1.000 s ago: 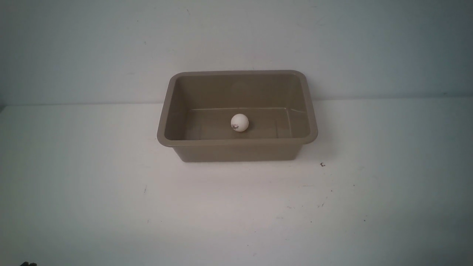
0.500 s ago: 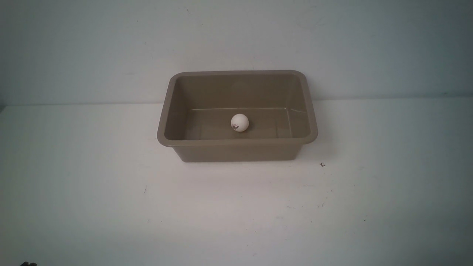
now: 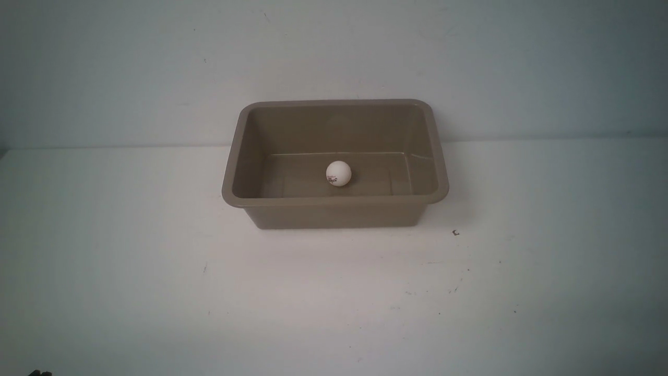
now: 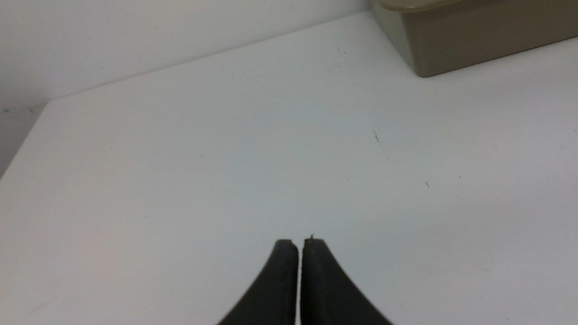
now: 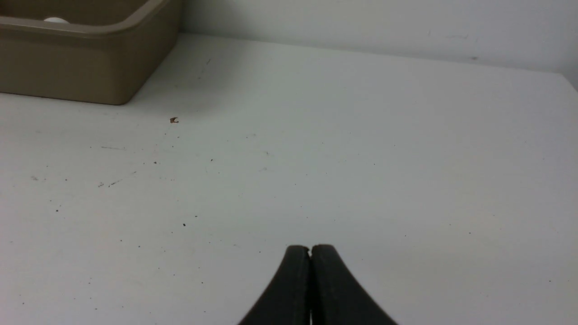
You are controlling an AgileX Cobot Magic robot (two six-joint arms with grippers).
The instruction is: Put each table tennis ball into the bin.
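Note:
The white table tennis ball [image 3: 338,173] with a dark-reddish mark rests on the floor of the taupe bin [image 3: 334,201], near its middle. The bin stands at the back centre of the white table. Its corner shows in the left wrist view [image 4: 474,40]. In the right wrist view the bin [image 5: 86,63] shows with the top of the ball [image 5: 56,20] just above its rim. My left gripper [image 4: 300,243] is shut and empty over bare table, far from the bin. My right gripper [image 5: 310,248] is shut and empty over bare table.
The white table [image 3: 156,292] has small dark specks, one brown crumb [image 3: 455,233] right of the bin, also in the right wrist view [image 5: 174,120]. A pale wall [image 3: 334,52] rises just behind the bin. The table's left edge shows in the left wrist view [image 4: 22,149].

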